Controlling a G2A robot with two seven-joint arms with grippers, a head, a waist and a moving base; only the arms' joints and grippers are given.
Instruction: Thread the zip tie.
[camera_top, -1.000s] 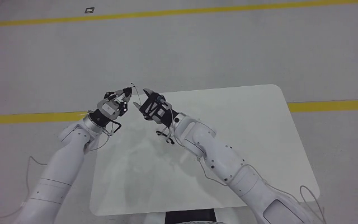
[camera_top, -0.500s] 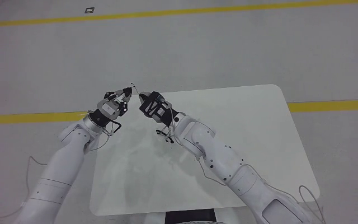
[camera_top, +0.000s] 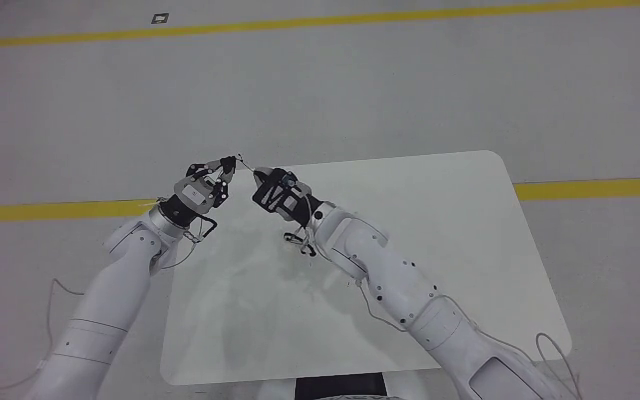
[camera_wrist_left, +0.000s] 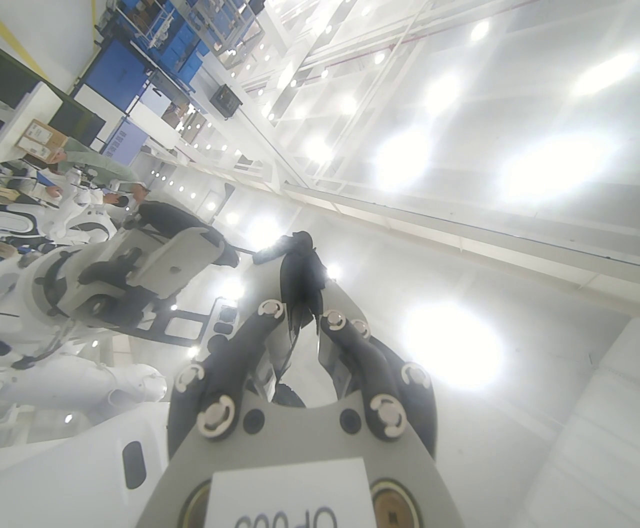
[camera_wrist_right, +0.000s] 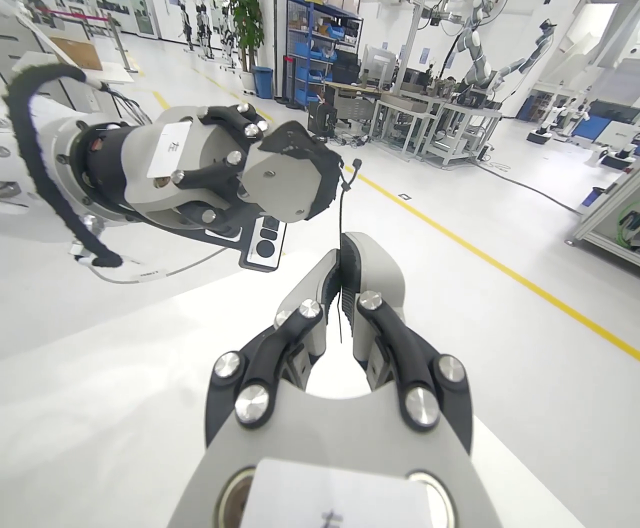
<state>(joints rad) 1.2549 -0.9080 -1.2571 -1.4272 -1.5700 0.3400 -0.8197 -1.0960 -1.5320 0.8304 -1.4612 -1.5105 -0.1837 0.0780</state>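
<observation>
My right gripper (camera_wrist_right: 341, 280) is pinched tight on the zip tie (camera_wrist_right: 341, 215) strap, which runs up to the left gripper (camera_wrist_right: 327, 172), clamped near the head, above the table (camera_top: 450, 220) corner. Mid-threading, I reckon — next up is pulling the strap further away from the left gripper.

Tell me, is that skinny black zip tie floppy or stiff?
Probably springy, not floppy: the zip tie sticks straight out of the right gripper without drooping. Likely very light, being so thin. It may bend easily, since its top curves.
</observation>
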